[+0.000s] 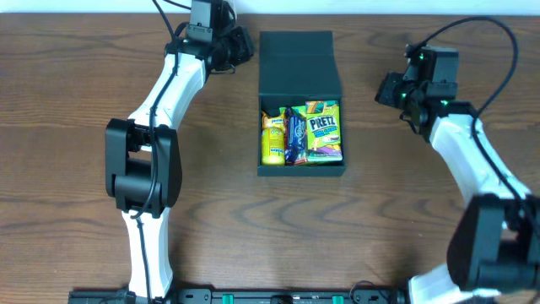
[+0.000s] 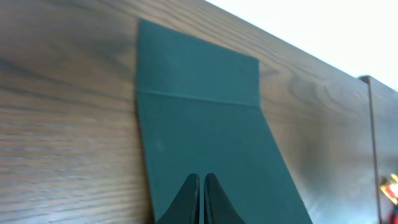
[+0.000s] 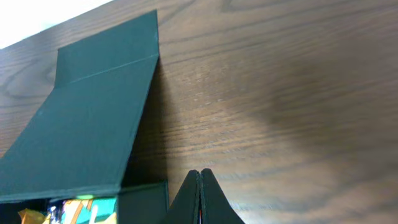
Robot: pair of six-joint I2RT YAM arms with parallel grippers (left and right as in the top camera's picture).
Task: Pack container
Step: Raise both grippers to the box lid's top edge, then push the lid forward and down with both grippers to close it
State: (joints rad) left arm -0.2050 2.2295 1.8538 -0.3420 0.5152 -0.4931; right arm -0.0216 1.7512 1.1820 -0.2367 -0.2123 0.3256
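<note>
The dark teal container (image 1: pixel 301 166) stands open at the table's middle, its flap lid (image 1: pixel 297 61) leaning back. Inside lie a yellow packet (image 1: pixel 272 139), a dark blue bar (image 1: pixel 294 135) and a green Pretz box (image 1: pixel 324 131). My left gripper (image 1: pixel 245 47) is shut and empty, just left of the lid. In the left wrist view its tips (image 2: pixel 201 179) lie over the lid (image 2: pixel 199 124). My right gripper (image 1: pixel 384 90) is shut and empty, to the right of the container. In the right wrist view its tips (image 3: pixel 199 173) are beside the lid (image 3: pixel 93 124).
The wooden table (image 1: pixel 76 101) spreads around the container. Its far edge meets a white wall (image 2: pixel 323 31) just behind the lid. Both arm bases stand at the table's near edge.
</note>
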